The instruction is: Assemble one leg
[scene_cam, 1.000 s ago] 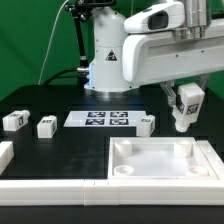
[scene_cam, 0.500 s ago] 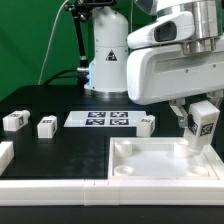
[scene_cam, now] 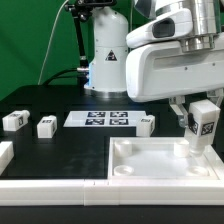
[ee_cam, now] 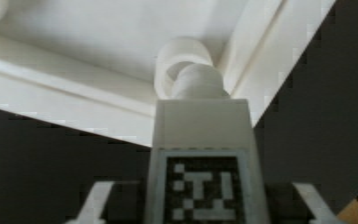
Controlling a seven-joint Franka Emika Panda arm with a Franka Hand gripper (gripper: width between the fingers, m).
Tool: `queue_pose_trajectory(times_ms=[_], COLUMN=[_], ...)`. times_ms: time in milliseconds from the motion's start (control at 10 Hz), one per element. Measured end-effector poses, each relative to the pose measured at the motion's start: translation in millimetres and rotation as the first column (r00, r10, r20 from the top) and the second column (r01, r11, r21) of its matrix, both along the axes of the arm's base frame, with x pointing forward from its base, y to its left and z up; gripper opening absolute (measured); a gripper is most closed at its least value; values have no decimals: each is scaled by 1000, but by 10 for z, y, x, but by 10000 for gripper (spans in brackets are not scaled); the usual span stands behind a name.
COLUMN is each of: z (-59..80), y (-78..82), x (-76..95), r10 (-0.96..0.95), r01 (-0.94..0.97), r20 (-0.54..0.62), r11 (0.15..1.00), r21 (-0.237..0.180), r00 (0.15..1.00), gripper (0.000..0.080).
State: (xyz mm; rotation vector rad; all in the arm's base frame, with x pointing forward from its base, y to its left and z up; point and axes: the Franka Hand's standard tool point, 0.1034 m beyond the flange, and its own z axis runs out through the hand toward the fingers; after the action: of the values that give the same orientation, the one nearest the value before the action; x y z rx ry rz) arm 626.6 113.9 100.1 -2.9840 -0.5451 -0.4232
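White plastic, small and rectangular, with black-and-white square tags on its faces, the leg [scene_cam: 206, 124] hangs upright in the jaws. It is above the near corner, on the exterior view's right, of the large white square plastic tray with a raised rim [scene_cam: 114, 160]. That tray lies by the desk's front edge, toward the corner on the exterior view's right. The jaws are closed on the leg's upper part, one finger against each side, parted only as wide as the block itself. Whether its lower end touches the tray I cannot tell. In the wrist view the leg [ee_cam: 202, 140] points straight at a rounded white socket [ee_cam: 188, 75] moulded into that tray corner, so the step in hand looks like seating the leg there. Three more white tagged blocks [scene_cam: 46, 126] sit loose on the black desk. Two are near its edge on the exterior view's left and one is just beside the thin flat white marker board [scene_cam: 103, 118] in the middle. The leg should handle as a light, stiff piece that will not bend or crush, though its smooth faces may slip or pivot if pressed off-axis. The best hold is across two opposite flat sides, high on the block, leaving the lower end free to enter the socket and square to it.
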Motion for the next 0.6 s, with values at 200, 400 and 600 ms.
queue_pose_trajectory(times_ms=[200,400,600], z=[-102,-146,-159], y=[-40,-49,2], x=[5,64,62], r10=[-1,-7,-3], r01=[1,7,3], r20=[18,66,69], r11=[1000,1000,1000], r21=[0,5,8], r00=[1000,998,998], gripper=[291,291,291])
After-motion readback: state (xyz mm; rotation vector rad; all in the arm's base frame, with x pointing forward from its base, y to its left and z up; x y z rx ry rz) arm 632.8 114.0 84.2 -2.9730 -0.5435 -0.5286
